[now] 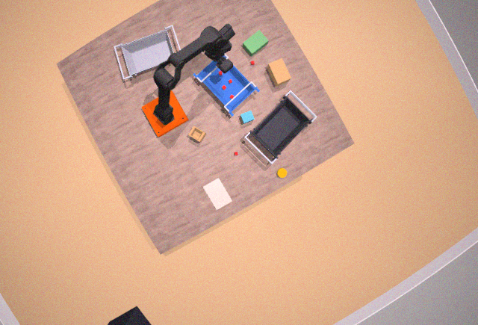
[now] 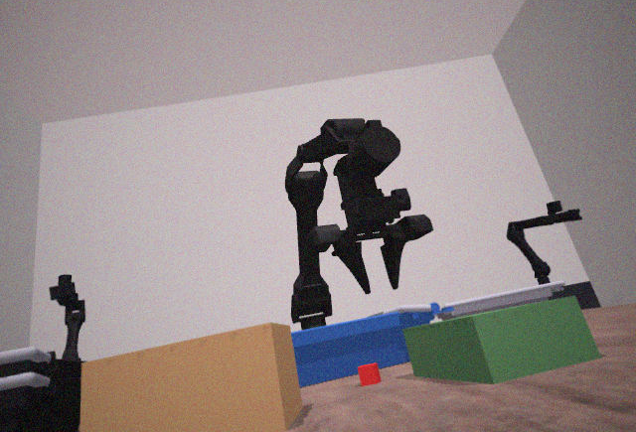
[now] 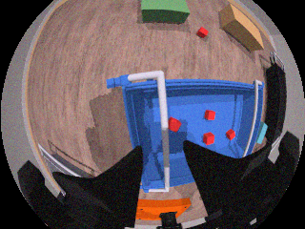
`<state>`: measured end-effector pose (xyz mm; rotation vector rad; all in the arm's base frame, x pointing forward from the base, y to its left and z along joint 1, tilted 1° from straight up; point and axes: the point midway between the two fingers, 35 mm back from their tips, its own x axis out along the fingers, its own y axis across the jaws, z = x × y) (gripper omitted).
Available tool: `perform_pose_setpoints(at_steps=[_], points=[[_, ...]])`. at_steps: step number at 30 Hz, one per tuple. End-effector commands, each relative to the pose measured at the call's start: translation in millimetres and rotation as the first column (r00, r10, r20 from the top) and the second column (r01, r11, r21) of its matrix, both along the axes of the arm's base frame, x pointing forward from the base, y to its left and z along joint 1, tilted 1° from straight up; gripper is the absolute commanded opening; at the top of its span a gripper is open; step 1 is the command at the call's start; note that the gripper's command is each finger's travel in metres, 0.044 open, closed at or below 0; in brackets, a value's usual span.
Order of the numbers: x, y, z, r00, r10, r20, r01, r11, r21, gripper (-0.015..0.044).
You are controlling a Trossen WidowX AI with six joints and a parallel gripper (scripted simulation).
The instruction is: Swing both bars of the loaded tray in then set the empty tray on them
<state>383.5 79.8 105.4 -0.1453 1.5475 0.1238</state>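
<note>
Spanning the blue tray point(image 1: 237, 87) point(image 2: 349, 345) point(image 3: 191, 102) are both white bars point(image 1: 242, 93) point(image 3: 255, 112), with four red cubes point(image 1: 230, 81) point(image 3: 210, 114) inside. The gripper point(image 1: 221, 60) point(image 2: 381, 289) point(image 3: 163, 148) hangs above its upper-left end, fingers partly spread, pinching nothing. Around the blue tray, as seen from the top, a cyan block point(image 1: 246, 116) point(image 3: 262, 133) sits near at five o'clock, a black tray point(image 1: 279, 126) point(image 2: 36, 406) point(image 3: 275, 95) at four, and a green block point(image 1: 255, 42) point(image 2: 513, 345) point(image 3: 165, 11) at one. Farther off, a grey tray point(image 1: 149, 53) point(image 2: 503, 300) point(image 3: 47, 159) lies at ten and the arm's orange base plate point(image 1: 179, 117) point(image 3: 159, 208) at eight.
</note>
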Motion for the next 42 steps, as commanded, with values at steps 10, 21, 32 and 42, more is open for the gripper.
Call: perform_pose_setpoints(at_steps=[10, 21, 32, 42], points=[[-11, 25, 52, 0.985, 0.172, 0.002, -0.172, 0.985, 0.002, 0.0440], [-140, 162, 27, 0.116, 0.993, 0.005, -0.993, 0.116, -0.006, 0.0440], [-286, 196, -3, -0.851, 0.524, -0.025, -0.524, -0.852, -0.006, 0.0440], [-301, 195, -8, -0.909, 0.417, -0.028, -0.417, -0.909, -0.004, 0.0440]])
